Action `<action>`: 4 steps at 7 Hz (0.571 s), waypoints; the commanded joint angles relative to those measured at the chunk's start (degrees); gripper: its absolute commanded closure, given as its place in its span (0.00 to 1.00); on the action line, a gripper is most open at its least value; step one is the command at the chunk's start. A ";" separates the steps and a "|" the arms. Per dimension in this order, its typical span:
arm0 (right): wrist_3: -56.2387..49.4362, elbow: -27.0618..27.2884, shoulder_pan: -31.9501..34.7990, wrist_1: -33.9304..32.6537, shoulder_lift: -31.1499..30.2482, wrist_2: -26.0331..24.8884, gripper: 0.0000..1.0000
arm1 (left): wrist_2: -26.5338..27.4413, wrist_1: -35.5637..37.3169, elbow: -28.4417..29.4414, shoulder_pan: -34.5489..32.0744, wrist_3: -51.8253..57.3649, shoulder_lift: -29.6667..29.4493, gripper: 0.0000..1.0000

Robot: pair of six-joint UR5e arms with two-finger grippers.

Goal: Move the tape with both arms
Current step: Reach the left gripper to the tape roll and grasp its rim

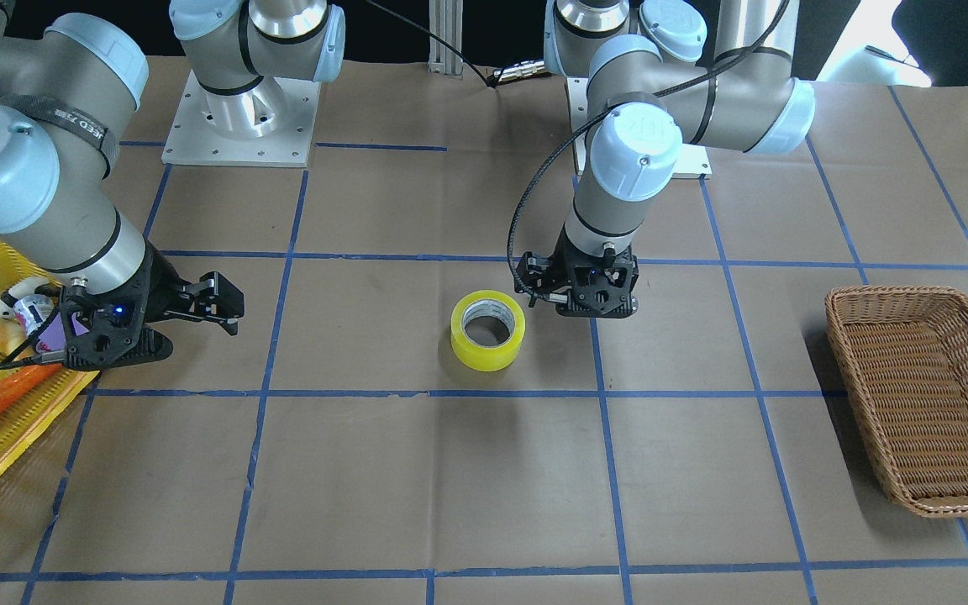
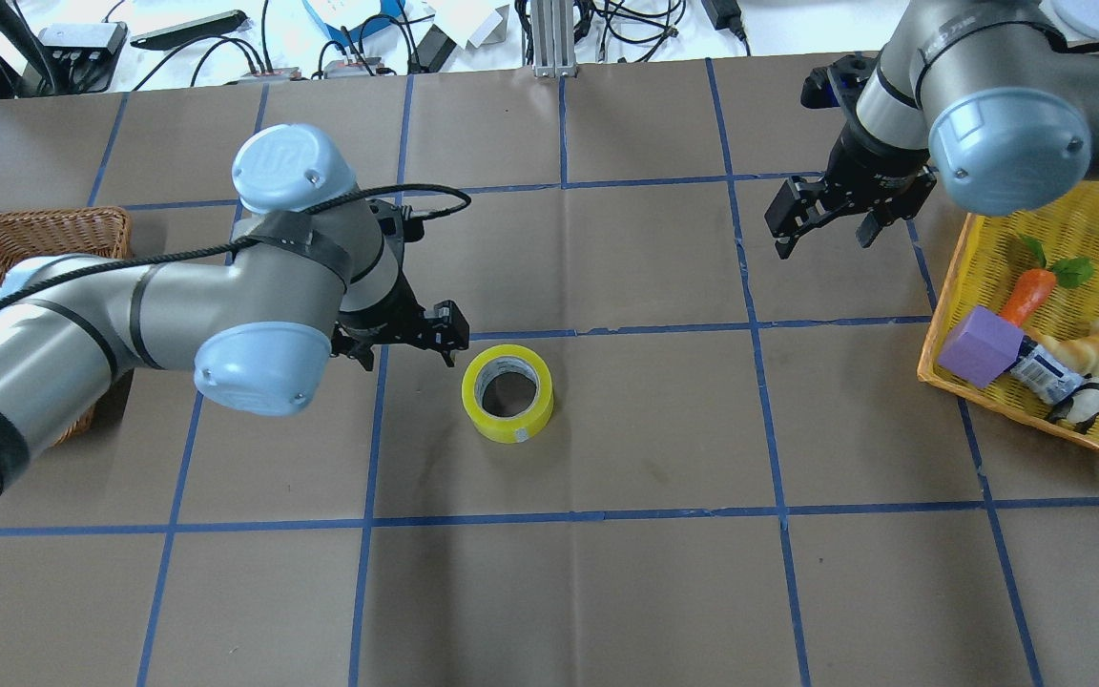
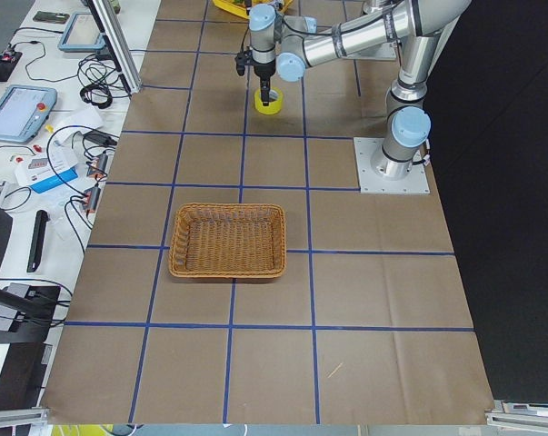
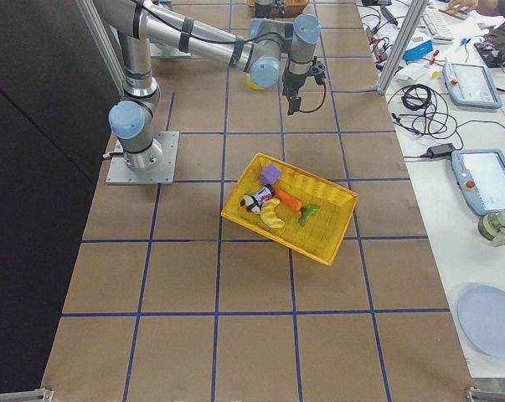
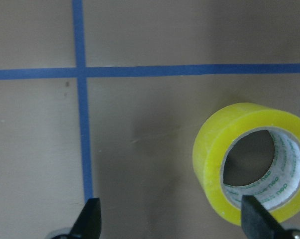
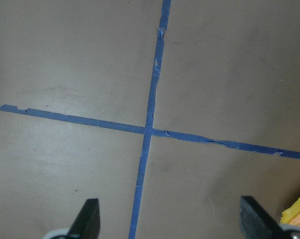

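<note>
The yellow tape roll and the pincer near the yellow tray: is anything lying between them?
No objects. In the overhead view, the stretch from the tape to the right pincer is bare brown paper crossed by blue lines.

The left tool (image 5: 169,213), fingers spread, has one tip overlapping the yellow tape (image 5: 209,160) near blue lines (image 5: 80,72).

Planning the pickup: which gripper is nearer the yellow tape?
The left gripper, right beside the tape; the right gripper hangs far off, near the yellow basket.
</note>
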 commanded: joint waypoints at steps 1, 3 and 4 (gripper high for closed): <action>1.83 -3.21 0.29 -0.06 -0.53 -0.41 0.00 | -0.19 8.58 -1.58 -5.37 -5.14 -5.79 0.00; 1.93 -8.32 0.38 5.21 -1.49 -2.07 0.00 | -0.11 8.69 -1.41 -5.56 -4.90 -8.09 0.18; 1.93 -8.77 0.55 5.75 -1.85 -1.82 0.00 | 0.42 8.61 -1.15 -5.56 -3.85 -8.10 0.58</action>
